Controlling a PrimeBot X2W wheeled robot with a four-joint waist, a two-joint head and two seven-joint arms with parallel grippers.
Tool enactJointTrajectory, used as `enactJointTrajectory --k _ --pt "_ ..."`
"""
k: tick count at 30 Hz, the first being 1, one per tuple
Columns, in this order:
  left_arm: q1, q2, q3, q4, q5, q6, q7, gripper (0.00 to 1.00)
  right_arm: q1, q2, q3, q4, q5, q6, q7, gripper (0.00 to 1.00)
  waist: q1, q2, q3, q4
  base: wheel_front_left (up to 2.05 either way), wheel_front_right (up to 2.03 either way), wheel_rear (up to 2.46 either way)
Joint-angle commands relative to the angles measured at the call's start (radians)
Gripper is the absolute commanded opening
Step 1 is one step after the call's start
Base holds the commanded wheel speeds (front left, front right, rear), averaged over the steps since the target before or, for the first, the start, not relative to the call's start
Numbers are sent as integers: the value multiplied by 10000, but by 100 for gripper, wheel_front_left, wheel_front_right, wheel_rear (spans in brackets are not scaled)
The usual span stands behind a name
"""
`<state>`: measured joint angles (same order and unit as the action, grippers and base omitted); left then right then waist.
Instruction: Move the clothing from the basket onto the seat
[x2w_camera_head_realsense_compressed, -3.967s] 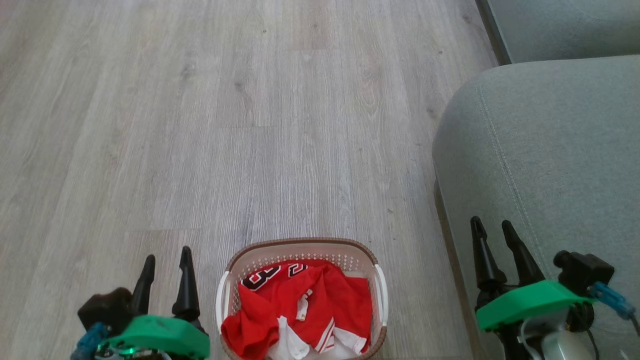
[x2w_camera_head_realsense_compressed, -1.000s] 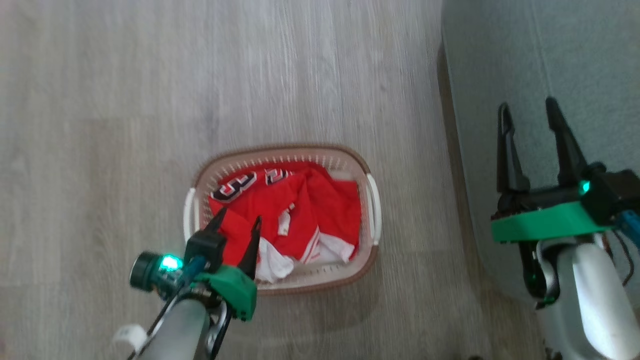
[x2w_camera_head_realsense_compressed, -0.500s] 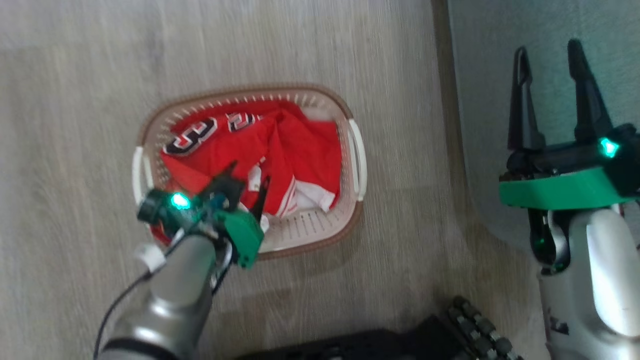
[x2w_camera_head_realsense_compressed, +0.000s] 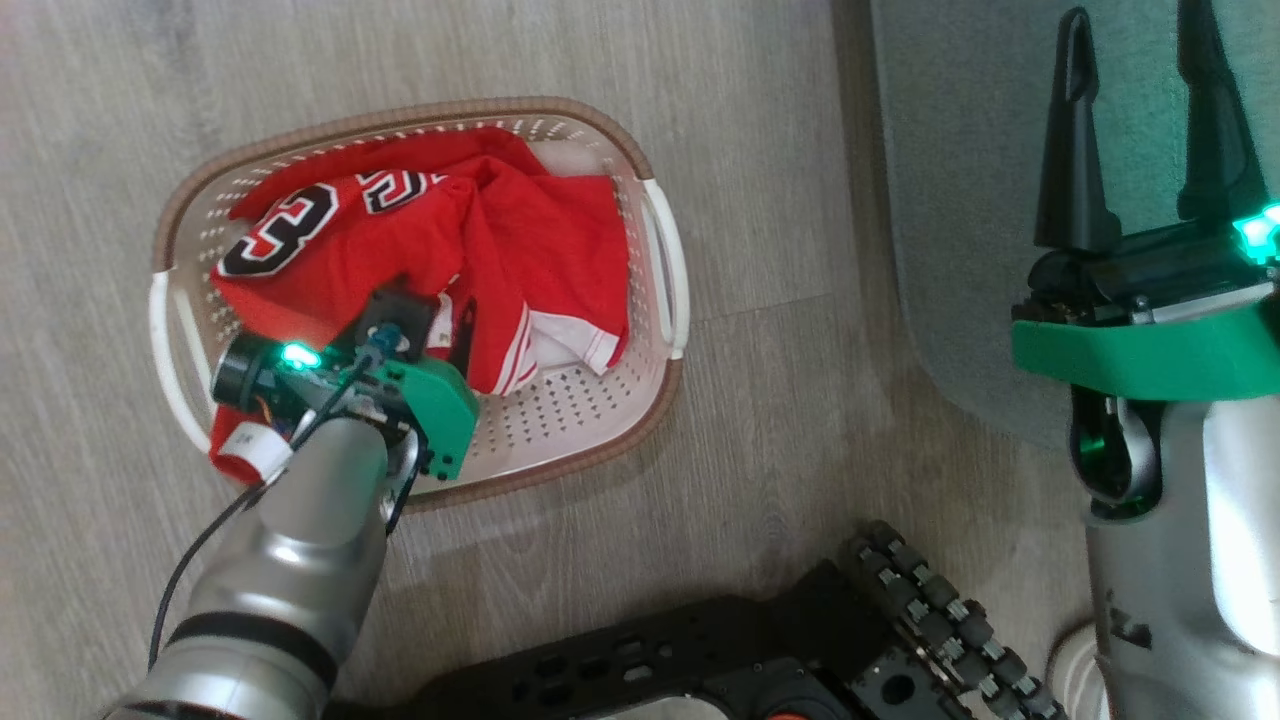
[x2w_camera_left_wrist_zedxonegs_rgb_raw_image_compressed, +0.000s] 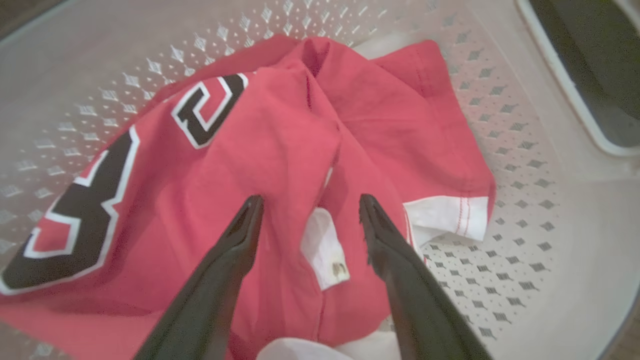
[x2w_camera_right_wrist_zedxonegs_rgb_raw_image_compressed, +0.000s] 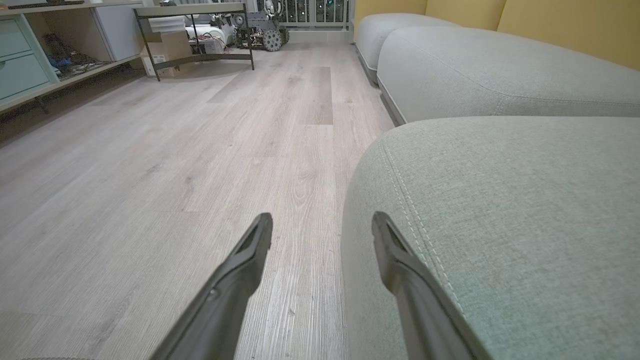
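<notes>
**Open left gripper down among the clothing in the basket**

Nearest, the robot's black base stands on the wood floor. Beyond it the left gripper dips into the basket, fingers spread wide and empty, tips at the crumpled red clothing lying there. Further right, the right gripper hangs wide open, holding nothing, above the seat's left edge.

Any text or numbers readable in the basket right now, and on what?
"3": black-and-white numeral on the red clothing.
Beside it, a second numeral: folded over, not readable whole.
On the clothing, a white tag: mark too small to read.
</notes>
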<state>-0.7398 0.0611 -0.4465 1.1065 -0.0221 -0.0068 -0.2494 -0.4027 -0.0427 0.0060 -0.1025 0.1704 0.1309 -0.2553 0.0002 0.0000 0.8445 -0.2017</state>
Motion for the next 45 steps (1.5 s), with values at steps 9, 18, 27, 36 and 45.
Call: enactJointTrajectory --k 9,18,27,36,45 --pt "-80 288 475 107 -379 535 -124 40 22 -75 392 -774 108 -2 -65 100 -2 0 291 -273 0 0 0" --pt "-72 266 618 -64 -646 688 -124 0 -41 -75 422 -654 35 -2 -65 100 -2 0 8 -107 0 0 0" --pt "857 152 964 -1636 -1173 316 -124 0 166 -75 506 113 -85 -2 -65 100 -2 0 -1537 306 0 0 0" --pt "1731 68 979 -3152 -1229 -76 -124 0 713 -75 513 1016 -228 -2 -65 100 -2 0 -3641 752 0 0 0" --pt "2485 -14 1234 -4407 -1656 -522 -124 0 2048 -75 361 2007 -393 -2 -65 100 -2 0 -6370 1161 0 0 0"
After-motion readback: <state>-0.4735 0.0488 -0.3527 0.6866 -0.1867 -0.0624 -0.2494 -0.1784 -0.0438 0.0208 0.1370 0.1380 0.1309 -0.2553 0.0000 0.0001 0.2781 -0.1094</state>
